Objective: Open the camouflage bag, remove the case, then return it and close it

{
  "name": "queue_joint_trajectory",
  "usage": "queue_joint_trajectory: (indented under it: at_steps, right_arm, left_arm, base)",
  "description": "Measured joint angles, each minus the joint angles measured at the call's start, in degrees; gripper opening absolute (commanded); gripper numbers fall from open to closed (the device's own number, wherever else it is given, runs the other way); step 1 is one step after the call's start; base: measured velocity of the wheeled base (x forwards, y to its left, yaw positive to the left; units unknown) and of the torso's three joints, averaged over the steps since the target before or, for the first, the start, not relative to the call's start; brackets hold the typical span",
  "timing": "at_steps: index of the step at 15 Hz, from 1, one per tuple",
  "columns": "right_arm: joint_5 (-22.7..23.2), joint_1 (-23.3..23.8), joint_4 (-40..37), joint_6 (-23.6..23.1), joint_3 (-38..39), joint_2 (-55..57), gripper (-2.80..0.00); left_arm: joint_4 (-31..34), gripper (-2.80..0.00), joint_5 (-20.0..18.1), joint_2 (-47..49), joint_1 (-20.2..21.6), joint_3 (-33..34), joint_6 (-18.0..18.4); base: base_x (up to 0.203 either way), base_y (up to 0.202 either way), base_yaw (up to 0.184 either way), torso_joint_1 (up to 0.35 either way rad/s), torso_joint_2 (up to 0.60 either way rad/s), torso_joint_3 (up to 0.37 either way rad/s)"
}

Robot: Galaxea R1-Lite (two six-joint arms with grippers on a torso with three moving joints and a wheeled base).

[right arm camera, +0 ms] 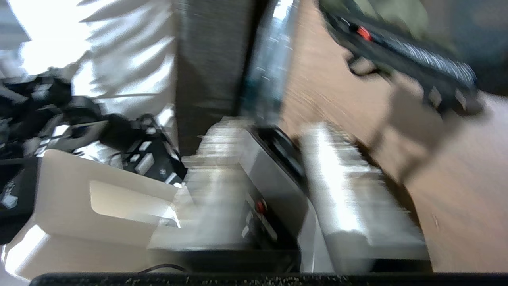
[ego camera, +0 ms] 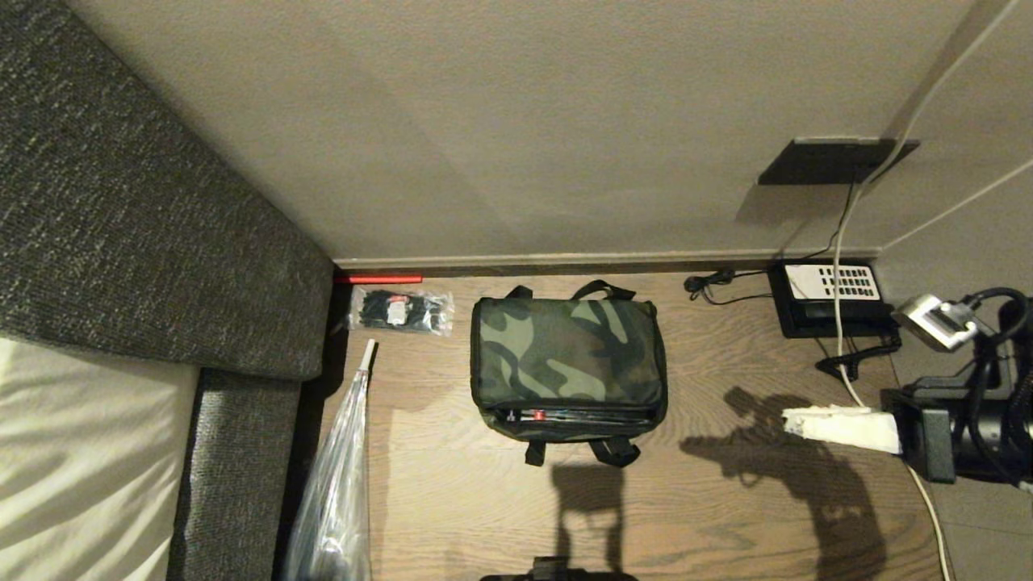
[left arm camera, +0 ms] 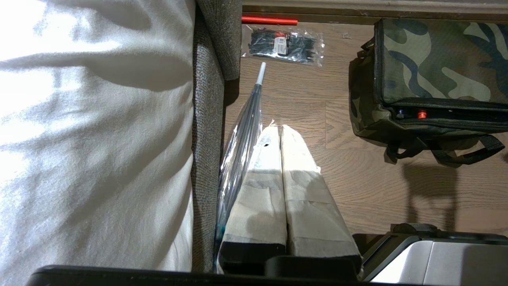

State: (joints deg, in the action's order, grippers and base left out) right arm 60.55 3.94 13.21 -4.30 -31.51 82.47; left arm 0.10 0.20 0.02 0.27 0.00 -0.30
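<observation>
The camouflage bag [ego camera: 569,363] sits on the wooden floor [ego camera: 726,516], roughly centred before the wall's baseboard, lid down. Along its near edge the zipper line gapes a little, and a dark interior with a small red spot [ego camera: 539,415] shows through (whether that belongs to the case, cannot tell). Black strap loops stick out at the far and near sides.

Left of the bag: a clear packet of black cable ties [ego camera: 399,311] near the baseboard, a red strip [ego camera: 378,279] against the wall, and a folded clear plastic umbrella [ego camera: 343,476] leaning along the grey upholstered bed frame [ego camera: 145,226].

Right of the bag, well apart: a black telephone with white keypad [ego camera: 831,297], cords trailing from it.

Right pincer [ego camera: 839,426]: at the right edge of the head view, white-wrapped fingers level, pointing toward the bag, apart from it, holding nothing. Its own wrist view is smeared; the fingers are still apart, closing.

Left pincer [left arm camera: 282,133]: hangs beside the bed, fingers pressed together, empty, above the floor next to the umbrella.
</observation>
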Motion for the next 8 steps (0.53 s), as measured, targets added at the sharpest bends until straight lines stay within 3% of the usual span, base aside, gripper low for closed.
queue_joint_trajectory:
  at_steps: [4, 8]
  right_arm:
    - [-19.15, 0.0, -4.7, -1.21, 5.86, -15.72, -2.8]
    - [-36.44, -0.89, -14.59, -7.0, 10.46, -35.81, -2.8]
  left_arm:
    - [0.0, -2.8, 0.0, 0.0, 0.0, 0.0, 0.0]
    - [0.0, -2.8, 0.0, 0.0, 0.03, 0.0, 0.01]
  base:
    - [0.0, 0.0, 0.0, 0.0, 0.0, 0.0]
    - [0.0, 0.0, 0.0, 0.0, 0.0, 0.0]
